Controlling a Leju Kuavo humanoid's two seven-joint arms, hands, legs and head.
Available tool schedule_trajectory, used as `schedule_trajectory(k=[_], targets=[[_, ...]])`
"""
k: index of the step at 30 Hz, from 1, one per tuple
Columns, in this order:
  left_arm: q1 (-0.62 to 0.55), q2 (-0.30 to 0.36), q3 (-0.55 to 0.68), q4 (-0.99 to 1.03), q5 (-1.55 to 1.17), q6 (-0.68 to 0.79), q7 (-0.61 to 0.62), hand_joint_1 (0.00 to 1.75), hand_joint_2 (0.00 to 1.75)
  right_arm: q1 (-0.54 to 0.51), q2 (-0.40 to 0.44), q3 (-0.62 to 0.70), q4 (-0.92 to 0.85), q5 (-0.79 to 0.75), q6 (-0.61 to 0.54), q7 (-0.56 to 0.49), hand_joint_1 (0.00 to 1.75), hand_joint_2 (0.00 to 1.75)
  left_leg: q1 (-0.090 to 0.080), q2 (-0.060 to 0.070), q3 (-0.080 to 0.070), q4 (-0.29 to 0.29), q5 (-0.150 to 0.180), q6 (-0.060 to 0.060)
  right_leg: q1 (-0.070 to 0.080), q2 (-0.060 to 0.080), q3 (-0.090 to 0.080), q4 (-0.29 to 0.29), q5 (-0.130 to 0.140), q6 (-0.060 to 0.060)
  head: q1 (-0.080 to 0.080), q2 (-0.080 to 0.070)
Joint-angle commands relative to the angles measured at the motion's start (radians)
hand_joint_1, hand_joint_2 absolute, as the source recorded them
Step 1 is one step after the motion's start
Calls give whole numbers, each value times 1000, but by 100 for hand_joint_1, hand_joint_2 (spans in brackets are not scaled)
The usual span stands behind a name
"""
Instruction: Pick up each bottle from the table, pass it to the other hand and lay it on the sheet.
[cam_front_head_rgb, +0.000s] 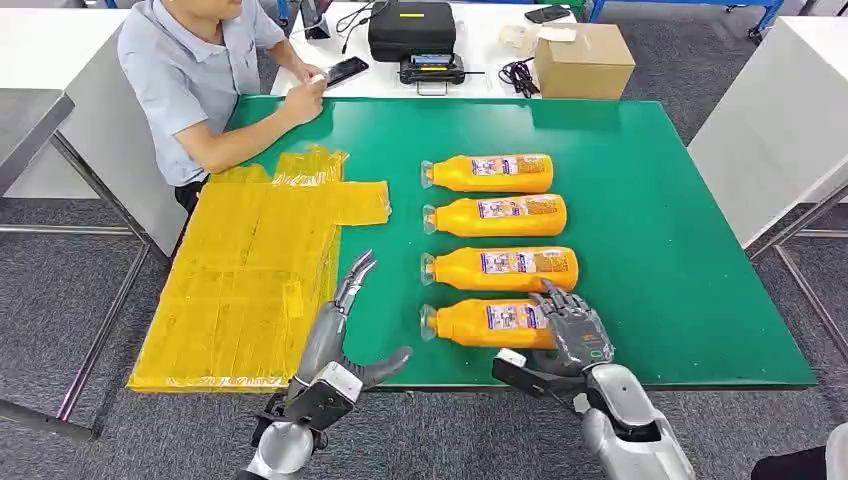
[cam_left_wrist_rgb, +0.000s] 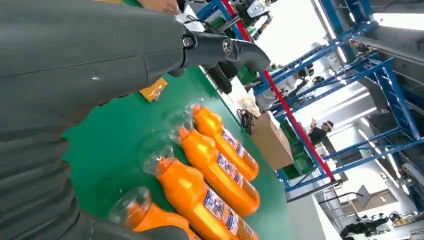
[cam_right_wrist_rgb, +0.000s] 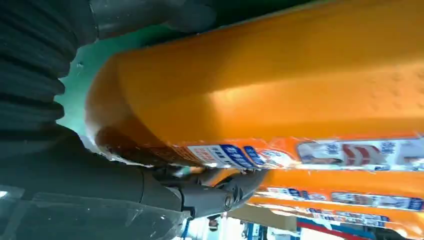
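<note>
Four orange bottles lie side by side on the green table (cam_front_head_rgb: 660, 250), caps pointing at the yellow sheet (cam_front_head_rgb: 240, 280). My right hand (cam_front_head_rgb: 572, 330) lies over the base end of the nearest bottle (cam_front_head_rgb: 478, 323), fingers stretched across its top and thumb out by the table's front edge. In the right wrist view that bottle (cam_right_wrist_rgb: 280, 85) sits between the thumb and a dark finger (cam_right_wrist_rgb: 220, 195) that touches its label. It still rests on the table. My left hand (cam_front_head_rgb: 345, 325) is open and holds nothing, hovering between the sheet and the bottle caps. The left wrist view shows the left hand (cam_left_wrist_rgb: 75, 65) and the bottle row (cam_left_wrist_rgb: 200, 197).
A person (cam_front_head_rgb: 200, 80) sits at the far left corner with a forearm on the table and a phone (cam_front_head_rgb: 345, 70) close by. Behind the table stand a black case (cam_front_head_rgb: 412, 30) and a cardboard box (cam_front_head_rgb: 583, 60). White tables flank both sides.
</note>
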Motion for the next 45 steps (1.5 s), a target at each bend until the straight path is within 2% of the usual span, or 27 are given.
schedule_trajectory(k=[1, 11, 23, 27, 30, 32, 34, 38, 42, 45], targets=[[-51, -11, -24, 71, 16, 1, -5, 0, 175, 2, -78, 39, 112, -54, 29, -26, 175, 175, 1, -2, 2, 0, 0, -1, 1, -3, 3, -1, -1, -1, 0, 0], [-54, -11, -33, 79, 28, -3, -13, 0, 175, 53, -106, 37, 77, -156, 67, -45, 175, 175, 1, -4, 3, 0, 0, -1, 1, -4, 3, -1, -1, -2, 0, 0], [-54, -11, -33, 79, 28, -3, -13, 0, 175, 54, -106, 37, 76, -157, 67, -46, 175, 175, 1, -4, 7, 0, 0, -1, 1, -4, 6, -2, -1, -2, 0, 0], [-62, -11, -44, 91, 53, -6, -15, 0, 175, 93, -96, -9, 36, -371, 130, -143, 175, 175, 2, -5, 7, 0, 0, -2, 2, -6, 7, -2, -1, -3, 0, 0], [-80, -11, -40, 97, 154, -12, 36, 0, 175, 121, -41, -55, -43, -498, 165, -172, 175, 175, 2, -7, 8, -1, 0, -2, 2, -7, 6, -2, -2, -3, 0, 0], [-84, -11, -34, 115, 256, -21, 85, 0, 175, 128, 10, -77, -103, -546, 178, -180, 175, 175, 2, -3, 8, 0, -2, -2, 2, -3, 2, -1, -1, -2, 0, 0], [-76, -11, -39, 141, 325, -25, 111, 0, 175, 144, 56, -94, -169, -585, 190, -198, 175, 175, 2, -1, 8, 0, -2, -2, 2, -2, 7, -1, -1, -3, 0, 0], [-82, -11, -37, 231, 568, -92, 210, 0, 175, 110, 139, -91, -265, -679, 235, -249, 175, 175, 2, 3, 8, -1, -2, -3, 2, 1, 6, -1, -1, -3, 0, 0], [-92, -11, -41, 278, 651, -130, 201, 0, 175, 87, 188, -75, -305, -760, 268, -264, 175, 175, 2, 7, 5, 0, -3, -4, 3, 4, 2, 1, 0, -3, 0, 0], [-82, -11, -34, 257, 653, -131, 192, 0, 175, 84, 193, -78, -304, -775, 259, -261, 175, 175, 3, 5, 3, 0, -2, -3, 3, 2, 2, 0, -1, -3, 0, 0]])
